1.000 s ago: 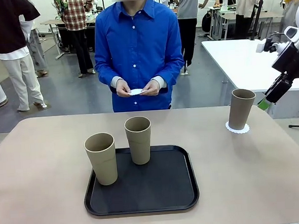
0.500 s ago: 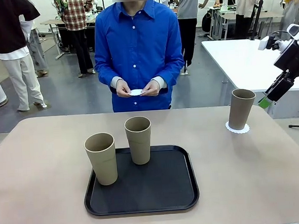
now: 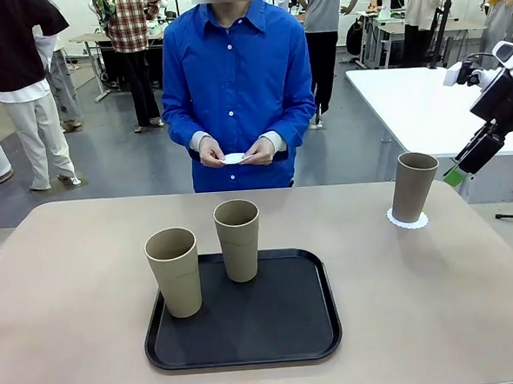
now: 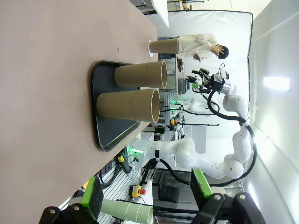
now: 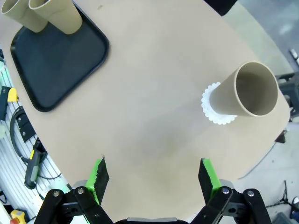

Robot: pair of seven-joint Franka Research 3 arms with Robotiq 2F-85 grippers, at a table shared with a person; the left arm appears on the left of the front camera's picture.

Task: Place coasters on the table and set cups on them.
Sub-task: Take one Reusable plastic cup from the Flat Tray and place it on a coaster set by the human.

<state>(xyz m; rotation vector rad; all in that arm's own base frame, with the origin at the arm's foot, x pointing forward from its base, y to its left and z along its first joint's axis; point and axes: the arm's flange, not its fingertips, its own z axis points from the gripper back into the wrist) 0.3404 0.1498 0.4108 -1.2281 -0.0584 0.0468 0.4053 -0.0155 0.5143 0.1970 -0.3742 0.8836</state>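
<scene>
The right gripper (image 3: 453,176) hangs above the far right corner of the table (image 3: 70,282). Its jaws are wide apart and it holds nothing; in the right wrist view there is only bare tabletop between its green pads (image 5: 208,173). Compared with one second ago, it has drawn back a little, up and to the right, away from the cup (image 3: 413,187). During the last half second it did not move any more.

This cup stands upright on a coaster (image 3: 407,220) at the far right, and nothing touches it. I judge from this that the first cup is finished and released.

The left gripper (image 4: 147,191) is also open and empty, and looks across the table from the left side.

The other two cups (image 3: 174,271) stand on the black tray (image 3: 291,329) in the near middle. At the far side, the person's hands (image 3: 210,151) hold a second coaster (image 3: 233,158) between the fingertips, above the table and not yet laid down. Probably this coaster must go down before the next cup is carried.

I can read no brand, label or writing on the cups, the coasters or the tray.
</scene>
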